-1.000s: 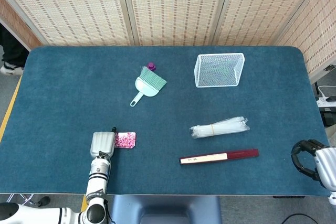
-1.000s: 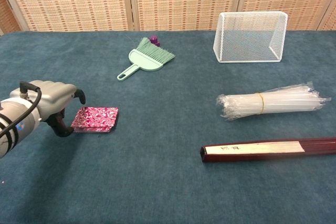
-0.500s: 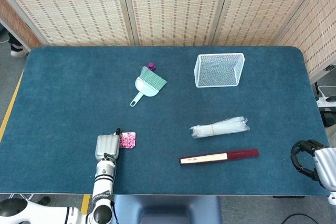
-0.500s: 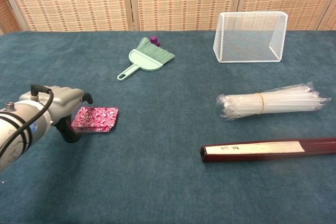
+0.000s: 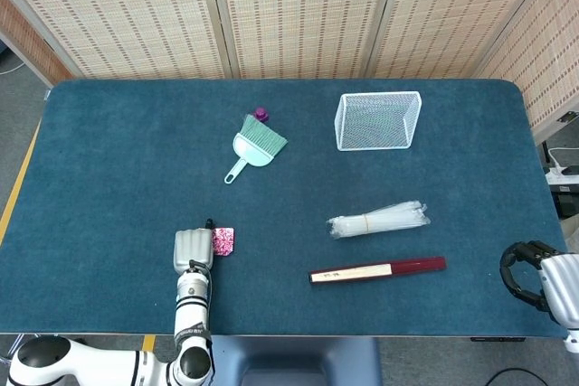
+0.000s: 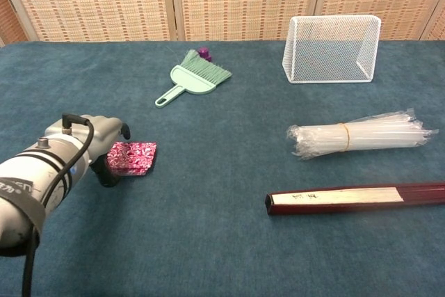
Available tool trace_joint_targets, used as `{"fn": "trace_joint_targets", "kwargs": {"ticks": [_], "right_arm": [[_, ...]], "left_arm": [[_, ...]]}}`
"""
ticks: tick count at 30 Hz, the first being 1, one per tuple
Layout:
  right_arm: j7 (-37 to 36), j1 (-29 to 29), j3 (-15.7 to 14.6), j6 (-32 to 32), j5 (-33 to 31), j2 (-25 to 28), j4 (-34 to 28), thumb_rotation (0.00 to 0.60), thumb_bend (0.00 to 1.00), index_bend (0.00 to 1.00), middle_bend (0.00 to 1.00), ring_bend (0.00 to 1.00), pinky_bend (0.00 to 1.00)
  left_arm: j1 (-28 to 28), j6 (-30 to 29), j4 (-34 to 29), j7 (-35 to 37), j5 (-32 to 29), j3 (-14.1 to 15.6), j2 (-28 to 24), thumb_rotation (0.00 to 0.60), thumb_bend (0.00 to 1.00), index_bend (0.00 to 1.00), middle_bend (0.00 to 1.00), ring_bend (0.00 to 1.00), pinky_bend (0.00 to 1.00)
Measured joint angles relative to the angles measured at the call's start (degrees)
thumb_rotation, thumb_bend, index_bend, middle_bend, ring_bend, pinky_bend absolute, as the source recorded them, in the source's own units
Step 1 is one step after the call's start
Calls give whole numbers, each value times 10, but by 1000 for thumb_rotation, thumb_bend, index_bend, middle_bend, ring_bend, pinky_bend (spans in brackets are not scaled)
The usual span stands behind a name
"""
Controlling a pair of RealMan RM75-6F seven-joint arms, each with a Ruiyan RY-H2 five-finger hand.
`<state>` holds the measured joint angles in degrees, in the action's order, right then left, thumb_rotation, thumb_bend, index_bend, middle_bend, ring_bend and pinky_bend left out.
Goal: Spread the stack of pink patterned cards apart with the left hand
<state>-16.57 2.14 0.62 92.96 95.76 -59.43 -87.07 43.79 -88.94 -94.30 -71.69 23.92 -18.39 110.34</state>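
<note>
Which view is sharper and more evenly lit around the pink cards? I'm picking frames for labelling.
Chest view: the pink cards are sharp, pattern legible, light soft and even, but the left hand looms large and covers their left edge. Head view: even light, no glare, yet the cards are small and half hidden by the hand.

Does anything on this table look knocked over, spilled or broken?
Only the white wire basket stands out: it lies tipped on its side, its opening facing the camera. The pink cards sit in a neat stack beside the left robot hand. Nothing looks spilled or damaged.
</note>
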Motion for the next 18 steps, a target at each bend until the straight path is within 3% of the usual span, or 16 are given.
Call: {"fn": "trace_joint_targets", "kwargs": {"ticks": [18], "right_arm": [[0, 1, -1, -1, 0, 1, -1, 600, 461, 646, 580, 520, 799]], "left_arm": [[5, -4, 7, 14, 11, 3, 6, 600, 351, 232, 1000, 1000, 1000]]}}
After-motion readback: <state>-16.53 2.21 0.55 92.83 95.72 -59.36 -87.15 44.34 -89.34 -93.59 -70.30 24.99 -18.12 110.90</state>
